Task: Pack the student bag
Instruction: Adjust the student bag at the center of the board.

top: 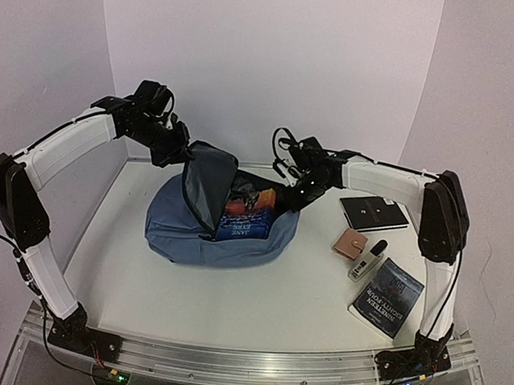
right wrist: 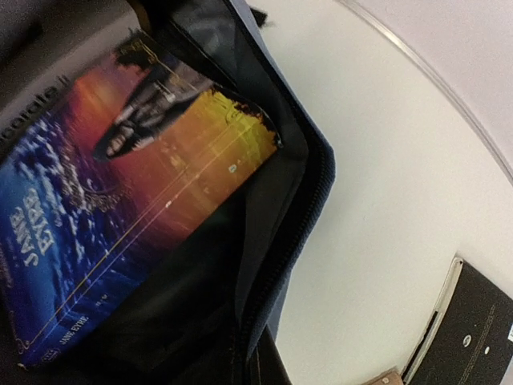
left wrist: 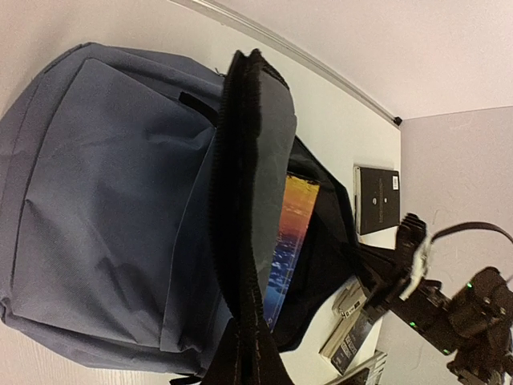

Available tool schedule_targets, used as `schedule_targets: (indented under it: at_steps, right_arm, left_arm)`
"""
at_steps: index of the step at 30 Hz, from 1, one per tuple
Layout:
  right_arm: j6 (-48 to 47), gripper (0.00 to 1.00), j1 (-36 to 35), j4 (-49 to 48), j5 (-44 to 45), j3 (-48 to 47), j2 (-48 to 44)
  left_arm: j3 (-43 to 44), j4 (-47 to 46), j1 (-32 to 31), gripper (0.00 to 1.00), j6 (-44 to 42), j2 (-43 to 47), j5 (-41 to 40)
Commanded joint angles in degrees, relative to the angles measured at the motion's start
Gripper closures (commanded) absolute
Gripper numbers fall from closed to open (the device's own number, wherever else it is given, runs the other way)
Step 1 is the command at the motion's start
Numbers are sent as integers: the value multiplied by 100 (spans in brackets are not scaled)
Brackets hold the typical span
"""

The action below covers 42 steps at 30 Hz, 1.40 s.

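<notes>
We see the left pincer point(top: 177, 155) clamped on the raised flap of the student bag point(top: 187, 232). The right pincer point(top: 293, 192) is closed on its right rim, and a Jane Eyre book point(top: 247, 213) sits inside.

A white surface point(top: 192, 300) stands in a plain booth, closed in by a pale back wall point(top: 271, 57), a left panel point(top: 41, 64) and a right panel point(top: 491, 100), all faintly lilac. A metal rail point(top: 249, 363) runs along its near edge. A thin seam point(right wrist: 425, 84) marks where surface meets wall. The light is soft and even, with faint shadows.
</notes>
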State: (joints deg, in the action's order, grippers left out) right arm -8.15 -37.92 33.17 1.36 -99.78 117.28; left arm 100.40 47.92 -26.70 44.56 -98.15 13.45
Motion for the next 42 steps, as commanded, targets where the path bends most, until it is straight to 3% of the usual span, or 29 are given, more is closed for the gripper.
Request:
schedule_targets:
  at_steps: [1,4,7,9,13,16,22,26,28,30,31,33,37,41,42]
  right_arm:
    - [-110,100,-48,-95,43,-496,-191]
    - [-322,100,-458,-287,55,-619,-662]
    - [-569,100,-374,-440,598,-360,-227]
    - [-378,100,-206,-110,486,-609,-66]
    - [-421,100,-285,-779,435,-86,-1009]
    - [-581,100,144,-787,968,43,-218]
    - [243,88,574,-474,-1368,108,-391]
    - [437,93,608,-450,-1645,120,-295]
    - [451,83,618,-435,-1693,42,-304]
    - [524,58,628,-398,-1759,-55,-319]
    - [576,39,645,-356,-1815,-115,-322]
    - [721,22,696,-188,-1988,-277,-306]
    - [1143,4,996,215,-2554,-565,-330]
    - [1034,2,1522,432,-3106,-425,-671]
    - [1002,2,1740,521,-3221,-338,-760]
  left_arm:
    - [-79,-687,-2,100,-70,351,299]
    - [-256,-836,-36,100,-26,410,428]
    - [-397,-961,-37,100,-6,462,437]
    - [-367,-942,-37,100,-8,497,341]
    - [-348,-905,-29,100,-69,741,58]
    - [-613,-1028,-18,100,-25,891,-67]
    - [-605,-881,-20,100,-26,675,188]
    - [-626,-833,-20,100,-43,686,128]
    - [-660,-819,-20,100,-25,719,84]
    - [-682,-789,-19,100,-12,729,13]
    - [-670,-705,-19,100,11,720,-98]
    - [-574,-353,-10,99,82,645,-462]
    - [-439,387,95,99,313,474,-1162]
    - [-421,859,245,95,510,322,-1599]
    - [-405,969,278,90,532,248,-1628]
